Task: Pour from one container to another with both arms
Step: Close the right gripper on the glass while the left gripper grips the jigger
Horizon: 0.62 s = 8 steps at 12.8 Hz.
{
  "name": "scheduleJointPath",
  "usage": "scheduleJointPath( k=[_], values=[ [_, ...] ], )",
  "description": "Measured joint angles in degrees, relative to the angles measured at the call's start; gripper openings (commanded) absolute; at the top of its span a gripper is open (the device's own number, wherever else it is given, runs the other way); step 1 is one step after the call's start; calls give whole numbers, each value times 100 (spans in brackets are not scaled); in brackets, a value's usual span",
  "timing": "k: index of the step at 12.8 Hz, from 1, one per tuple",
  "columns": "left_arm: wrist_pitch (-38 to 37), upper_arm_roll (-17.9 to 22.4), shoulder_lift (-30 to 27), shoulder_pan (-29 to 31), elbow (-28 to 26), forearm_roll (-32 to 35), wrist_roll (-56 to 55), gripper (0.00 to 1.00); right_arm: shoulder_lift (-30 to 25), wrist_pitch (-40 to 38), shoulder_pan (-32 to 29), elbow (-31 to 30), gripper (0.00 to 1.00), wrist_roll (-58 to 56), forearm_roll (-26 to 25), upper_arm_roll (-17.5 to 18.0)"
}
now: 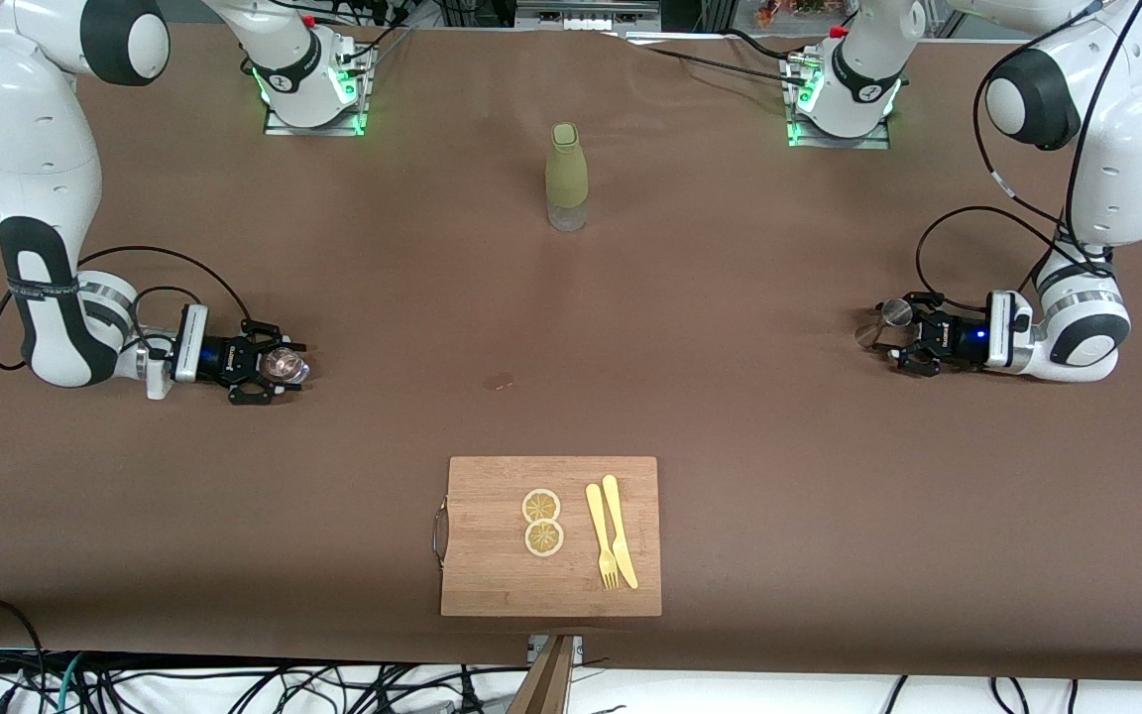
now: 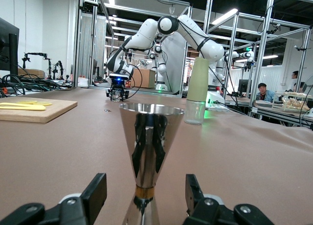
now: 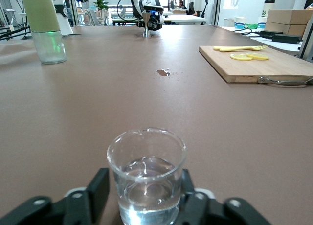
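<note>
Early stage, as I read it: nothing is poured yet. My right tool [image 1: 272, 368], at the right arm's end of the worktop [image 1: 710, 327] from the olive bottle [image 1: 566, 177], is closing on the glass tumbler [image 3: 146, 173], liquid inside. My left tool [image 1: 896, 337], at the left arm's end, straddles the metal jigger [image 2: 149, 156], fingers not touching. Lifting, meeting and tipping remain.

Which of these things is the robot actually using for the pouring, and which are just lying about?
In use:
- glass tumbler, between the right end effector's fingers
- metal jigger, standing between the left end effector's fingers

Lying about:
- olive-sleeved bottle
- cutting board with lemon slices, fork and knife
</note>
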Motion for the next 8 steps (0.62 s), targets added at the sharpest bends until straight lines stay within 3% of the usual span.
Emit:
scheduleJointPath(
  k=[2, 8],
  values=[
    [-40, 7, 0, 1, 0, 0, 2, 65, 1, 1, 0, 1, 42, 0, 0, 0],
    [-72, 75, 0, 6, 0, 0, 6, 7, 2, 1, 0, 1, 42, 0, 1, 0]
  ],
)
